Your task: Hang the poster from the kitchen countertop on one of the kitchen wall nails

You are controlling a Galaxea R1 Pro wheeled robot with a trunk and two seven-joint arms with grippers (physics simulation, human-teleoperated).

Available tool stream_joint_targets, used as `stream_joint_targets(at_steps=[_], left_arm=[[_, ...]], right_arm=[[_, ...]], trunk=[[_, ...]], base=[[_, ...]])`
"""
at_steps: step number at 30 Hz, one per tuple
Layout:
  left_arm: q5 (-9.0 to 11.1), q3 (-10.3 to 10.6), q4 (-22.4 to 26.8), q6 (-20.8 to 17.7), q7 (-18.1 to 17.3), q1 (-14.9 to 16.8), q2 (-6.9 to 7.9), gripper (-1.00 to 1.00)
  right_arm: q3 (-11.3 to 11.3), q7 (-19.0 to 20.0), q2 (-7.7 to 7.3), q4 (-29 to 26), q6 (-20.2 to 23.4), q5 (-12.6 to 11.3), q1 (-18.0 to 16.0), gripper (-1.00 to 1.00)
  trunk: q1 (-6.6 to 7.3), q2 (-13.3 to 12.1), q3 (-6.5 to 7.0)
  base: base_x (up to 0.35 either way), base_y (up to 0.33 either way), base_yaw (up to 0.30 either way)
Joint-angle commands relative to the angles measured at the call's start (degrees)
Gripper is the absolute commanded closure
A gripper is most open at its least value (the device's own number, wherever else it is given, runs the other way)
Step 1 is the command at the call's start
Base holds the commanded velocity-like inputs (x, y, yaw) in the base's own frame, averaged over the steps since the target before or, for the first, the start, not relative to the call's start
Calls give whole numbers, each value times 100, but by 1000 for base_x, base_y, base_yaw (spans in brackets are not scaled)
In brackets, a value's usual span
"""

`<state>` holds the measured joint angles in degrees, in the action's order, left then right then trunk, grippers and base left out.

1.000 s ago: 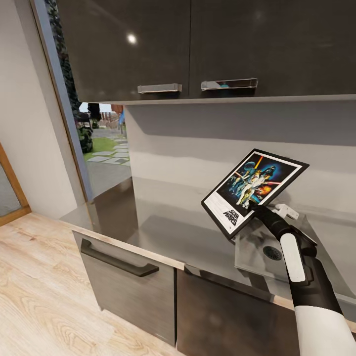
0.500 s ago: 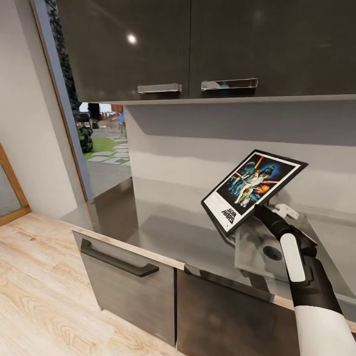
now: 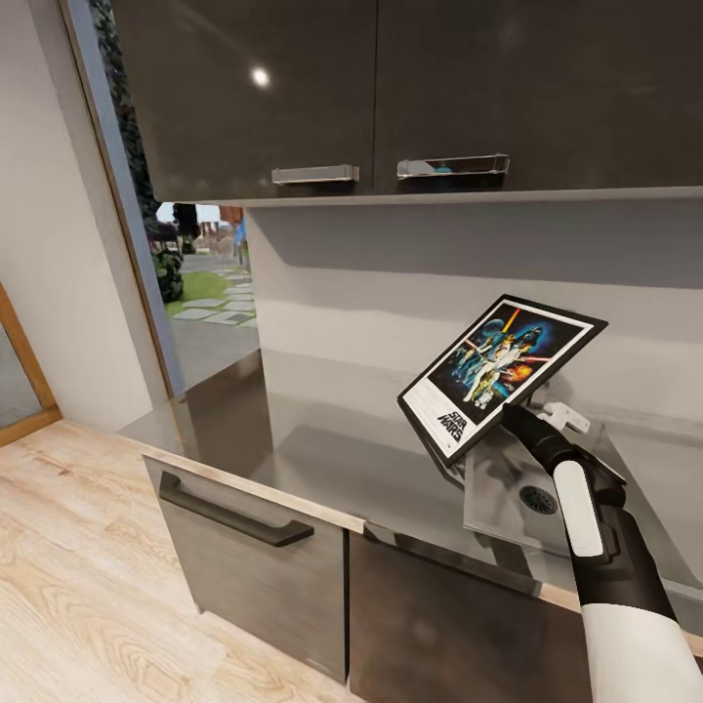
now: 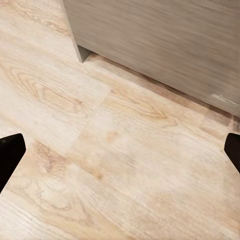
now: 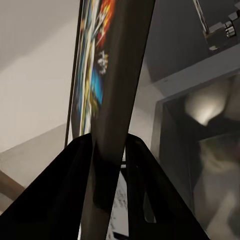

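The framed Star Wars poster (image 3: pixel 500 376) hangs tilted in the air above the kitchen countertop (image 3: pixel 322 439), its artwork facing up and left. My right gripper (image 3: pixel 510 415) is shut on the poster's lower long edge, above the sink. In the right wrist view the poster's black frame (image 5: pixel 117 75) runs edge-on between the two dark fingers (image 5: pixel 75 170). My left gripper (image 4: pixel 120 150) is open and low over the wooden floor, with only its fingertips (image 4: pixel 10 155) showing at the sides. The wall nail is out of view.
An inset steel sink (image 3: pixel 532 493) with a faucet (image 3: pixel 566 418) lies under and behind the poster. Dark upper cabinets (image 3: pixel 391 98) with bar handles overhang the light grey backsplash wall (image 3: pixel 371 293). A glass opening to a garden (image 3: pixel 200 283) stands left. Drawer fronts (image 3: pixel 244 547) face the floor.
The poster's lower corner has risen slightly and the frame has tilted a little, still held by the right gripper. Nothing else has moved.
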<state>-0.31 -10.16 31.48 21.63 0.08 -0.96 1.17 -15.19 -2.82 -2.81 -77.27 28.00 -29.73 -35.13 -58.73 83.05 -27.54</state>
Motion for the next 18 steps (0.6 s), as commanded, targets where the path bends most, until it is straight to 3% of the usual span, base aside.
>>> stream_joint_targets(at_steps=[1, 6, 7, 18], left_arm=[[-4, -4, 6, 8, 1, -1, 0, -100], [-4, -10, 14, 8, 1, -1, 0, -100], [-3, -12, 25, 14, 1, -1, 3, -100], [-4, -12, 33, 17, 1, -1, 5, -100]], right_arm=[[-2, -35, -1, -6, 27, -61, -3, 100], [-1, -35, -1, -9, 29, -67, -3, 100], [13, -51, -1, -67, 30, -434, -24, 100], [16, -52, 1, -85, 31, -461, -145, 100]], trunk=[[0, 3, -5], [0, 3, -5], [0, 3, -5], [0, 3, -5]], base=[[0, 0, 0], [0, 0, 0], [0, 0, 0], [0, 0, 0]])
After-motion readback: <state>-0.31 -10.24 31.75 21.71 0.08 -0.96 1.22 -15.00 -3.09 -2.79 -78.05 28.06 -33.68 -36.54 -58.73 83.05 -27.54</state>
